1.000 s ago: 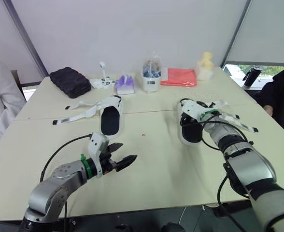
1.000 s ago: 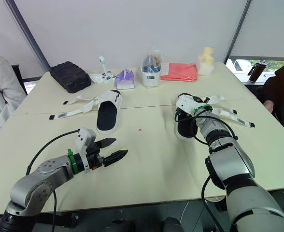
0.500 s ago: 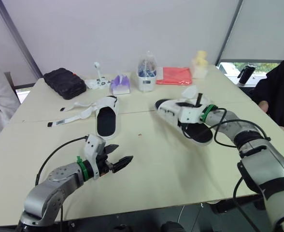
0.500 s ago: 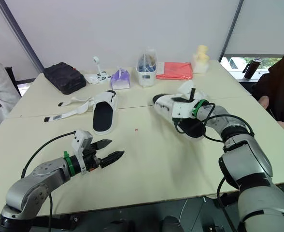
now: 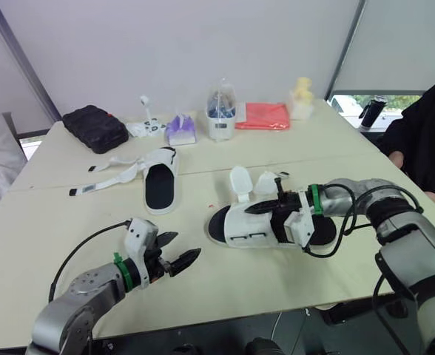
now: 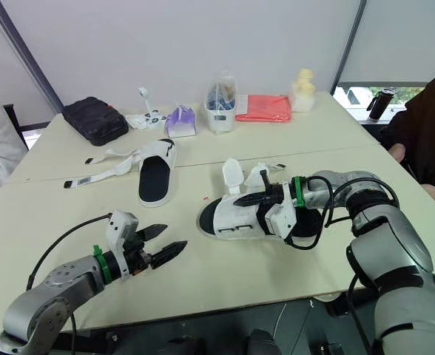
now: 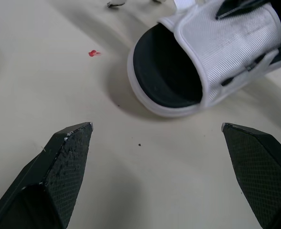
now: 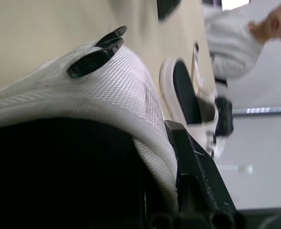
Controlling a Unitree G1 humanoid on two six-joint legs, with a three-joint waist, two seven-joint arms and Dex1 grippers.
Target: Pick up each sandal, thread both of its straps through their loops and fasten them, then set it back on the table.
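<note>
White sandal [image 5: 240, 228]: your right tool [image 5: 260, 210] clamped on its upper; left tool [image 5: 187, 244], spread apart, at 8 o'clock. Hold steady; pinch the loose strap [image 5: 240, 182] at 12 o'clock.

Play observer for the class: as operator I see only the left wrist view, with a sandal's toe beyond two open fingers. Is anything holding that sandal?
Observer: Yes, the right gripper is shut on the upper band of the near sandal.
Operator: Are its straps fastened?
Observer: No, two strap flaps stand up loose.
Operator: And the second one?
Observer: The other sandal lies on the table, farther off on the robot's left, its straps trailing undone.
</note>
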